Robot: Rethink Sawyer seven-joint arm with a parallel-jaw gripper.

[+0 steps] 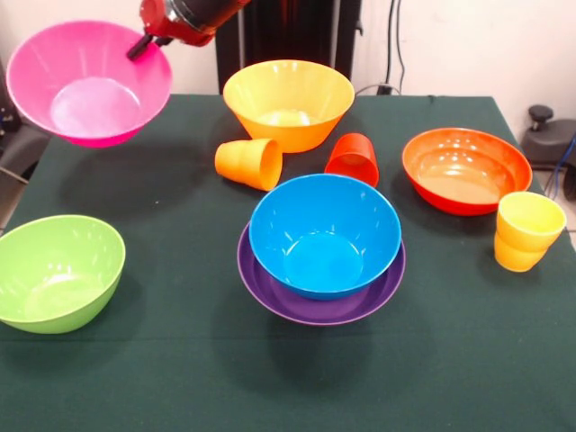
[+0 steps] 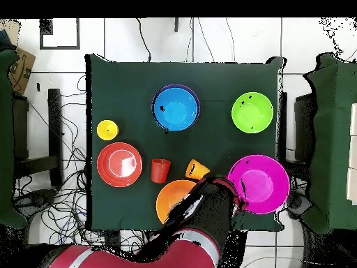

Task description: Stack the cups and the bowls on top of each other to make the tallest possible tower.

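Observation:
My gripper (image 1: pixel 144 43) is shut on the far rim of the large pink bowl (image 1: pixel 90 81) and holds it tilted above the table's far left corner. In the overhead view the pink bowl (image 2: pixel 261 183) sits beside the gripper (image 2: pixel 240 199). The blue bowl (image 1: pixel 324 234) rests inside the wide purple bowl (image 1: pixel 270 288) at the middle; this is the only pile. The yellow bowl (image 1: pixel 288 101) stands behind it. The ribbed orange cup (image 1: pixel 249 163) lies on its side next to the tipped red-orange cup (image 1: pixel 353 158). The small magenta-red bowl is out of view.
The green bowl (image 1: pixel 56 272) stands at the near left. The orange-red bowl (image 1: pixel 465 169) and the ribbed yellow cup (image 1: pixel 526 229) stand at the right edge. In the overhead view my arm (image 2: pixel 202 223) covers part of the yellow bowl (image 2: pixel 173 199).

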